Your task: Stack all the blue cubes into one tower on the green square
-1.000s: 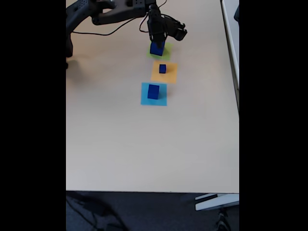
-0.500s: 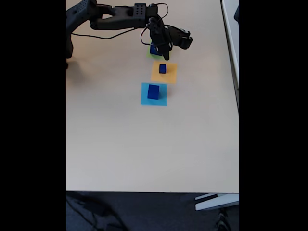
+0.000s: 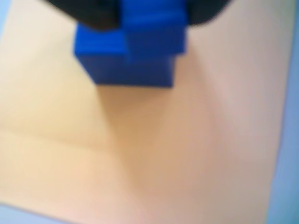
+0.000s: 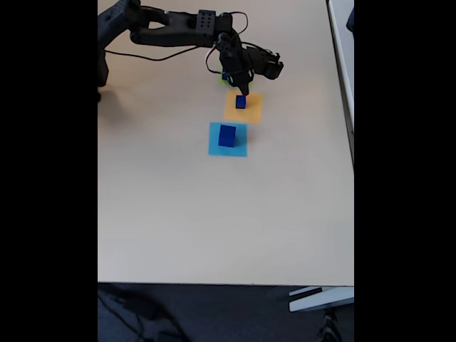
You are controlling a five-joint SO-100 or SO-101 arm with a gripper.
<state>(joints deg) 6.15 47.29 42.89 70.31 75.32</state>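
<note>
In the fixed view my gripper (image 4: pixel 243 90) hangs over the far edge of an orange square (image 4: pixel 251 112), just above the smallest blue cube (image 4: pixel 241 102). The wrist view shows that cube (image 3: pixel 133 60) blurred and close on the orange square (image 3: pixel 154 154), with dark fingers (image 3: pixel 93 14) on either side of another blue cube; the jaws are nearly shut on it. The largest blue cube (image 4: pixel 226 73) stands on the green square (image 4: pixel 220 81), both mostly hidden behind the gripper. A mid-sized blue cube (image 4: pixel 227 135) stands on a light-blue square (image 4: pixel 216 147).
The three squares lie in a row down the middle of the beige table (image 4: pixel 214 214). A black cable (image 4: pixel 157 50) trails under the arm at the back left. The table's right edge (image 4: pixel 352 157) and front edge (image 4: pixel 214 283) are far from the squares.
The gripper has moved away from the largest cube on the green square. It has moved toward the front of the table and now hangs over the small cube on the orange square.
</note>
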